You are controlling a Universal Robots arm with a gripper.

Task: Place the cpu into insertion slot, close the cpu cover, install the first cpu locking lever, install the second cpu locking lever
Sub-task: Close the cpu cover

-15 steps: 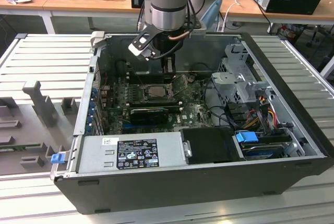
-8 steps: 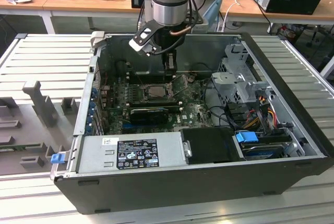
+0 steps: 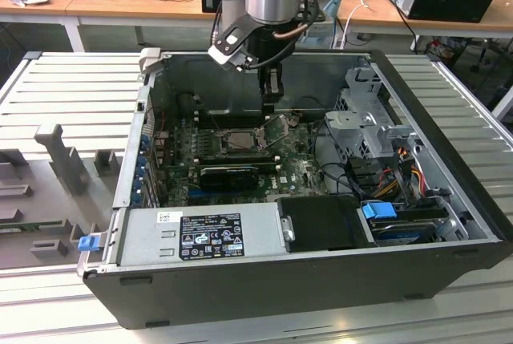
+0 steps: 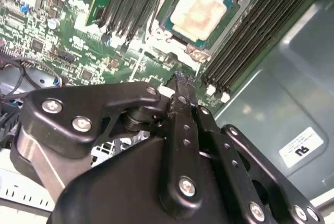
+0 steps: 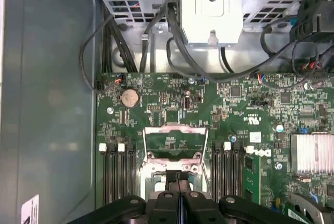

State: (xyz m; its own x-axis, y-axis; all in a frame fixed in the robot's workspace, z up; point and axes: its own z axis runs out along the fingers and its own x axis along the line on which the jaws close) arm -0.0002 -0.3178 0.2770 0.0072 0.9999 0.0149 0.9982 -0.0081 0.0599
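So, hovered close by the insertion slot [image 4: 167, 22] with fingers [image 4: 182, 104] pinched together on nothing, had the cpu [image 4: 203, 7] seated inside, cpu cover [image 5: 175, 130] flipped open.

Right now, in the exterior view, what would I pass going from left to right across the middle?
First the grey fixture block → cpu → metal drive cage → coloured cables.

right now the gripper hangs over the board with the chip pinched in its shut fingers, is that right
Not quite. The gripper does hang over the board, shut, but it holds no chip. The chip already lies in the socket, as the second wrist view shows.
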